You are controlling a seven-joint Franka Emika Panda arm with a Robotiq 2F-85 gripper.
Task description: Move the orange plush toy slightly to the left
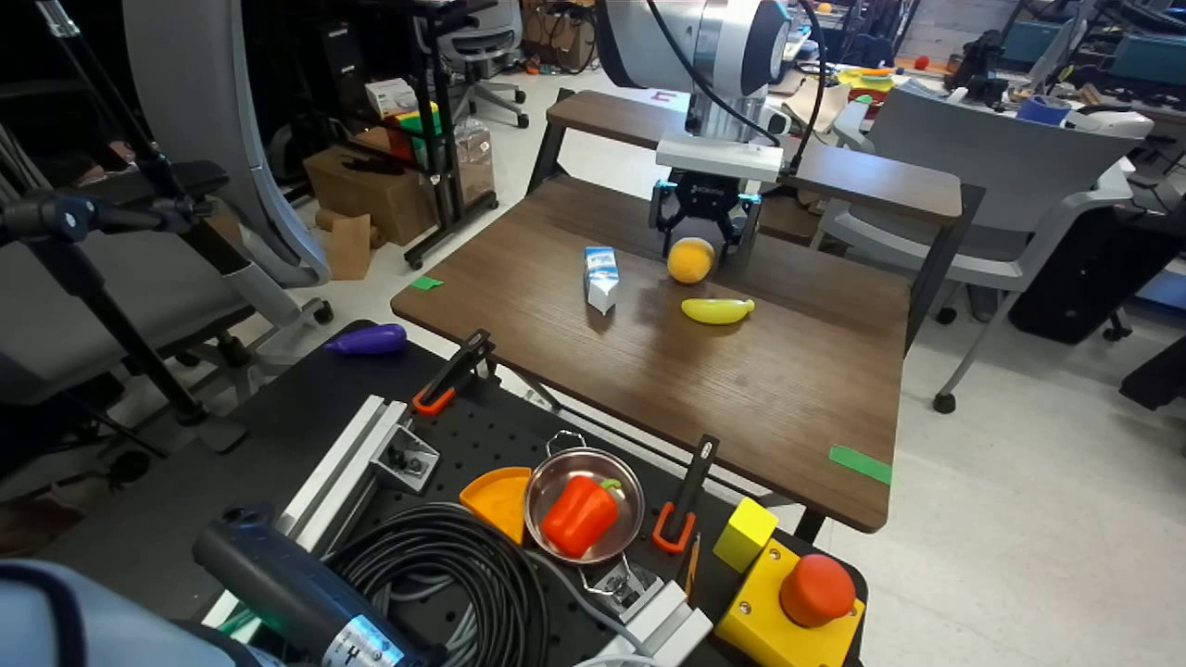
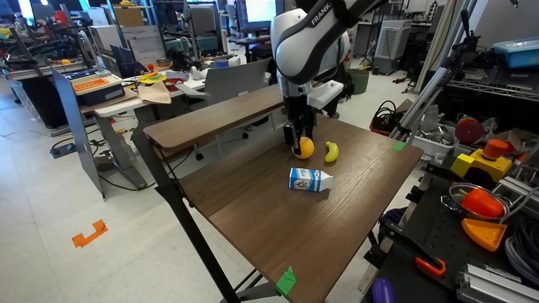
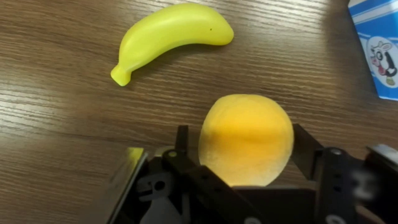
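Note:
The orange plush toy point(image 1: 690, 261) is a round orange-yellow ball on the brown table; it also shows in an exterior view point(image 2: 306, 148) and in the wrist view point(image 3: 247, 124). My gripper point(image 1: 700, 248) is lowered over it with one finger on each side. In the wrist view my gripper point(image 3: 241, 138) is open around the ball. A gap shows between the ball and the left finger. The right finger is close against the ball's edge; I cannot tell if it touches. The ball's underside is hidden.
A yellow toy banana point(image 1: 718, 310) lies near the ball; it also shows in the wrist view point(image 3: 174, 34). A blue and white milk carton point(image 2: 309, 179) lies on its side close by. A raised shelf point(image 1: 871, 181) runs along one table point(image 1: 778, 389) edge, behind the gripper.

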